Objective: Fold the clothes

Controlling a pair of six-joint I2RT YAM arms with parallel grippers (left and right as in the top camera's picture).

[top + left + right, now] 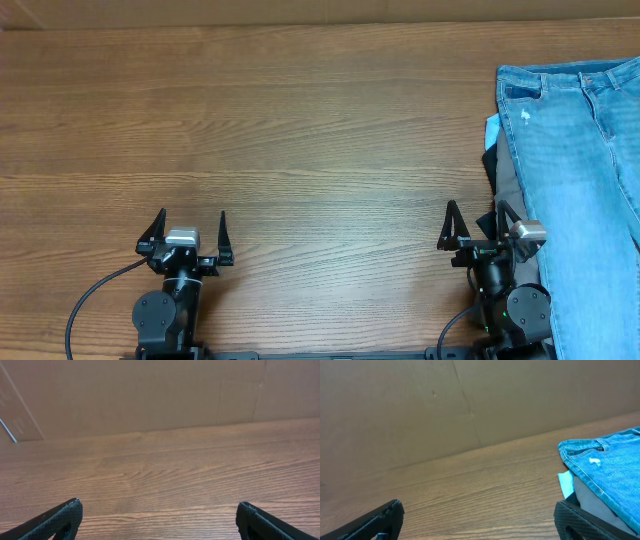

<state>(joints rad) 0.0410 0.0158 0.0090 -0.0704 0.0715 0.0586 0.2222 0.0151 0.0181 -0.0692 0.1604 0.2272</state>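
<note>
Desk: wood-grain top, filling nearly the whole overhead view.
Wall: brown cardboard sheets along the 12 o'clock edge of the desk, creased, seen in both wrist views.
Arms: left arm at 7 o'clock, right arm at 5 o'clock, both pointing toward 12.
Cables: one black cable curling off at 8 o'clock of the left arm, another at 8 o'clock of the right arm.
In the way: right arm base set against the pile's 9 o'clock edge.
Clothes: one pile at 3 o'clock on the desk, running off the frame edge.
Jeans: light-blue denim on top, waistband toward 12, small white fleck near the belt loop.
Under the jeans: grey piece, dark piece, pale-blue corner peeking out at 9 o'clock of the pile.
Left jaws: spread wide, nothing between, bare desk ahead; pile well apart at 2 o'clock.
Right jaws: spread wide, nothing between; pile at 1 to 3 o'clock, outer finger at the pile's edge, contact not tellable.
Count: one jeans, three other pieces showing, two arms, two cables.
</note>
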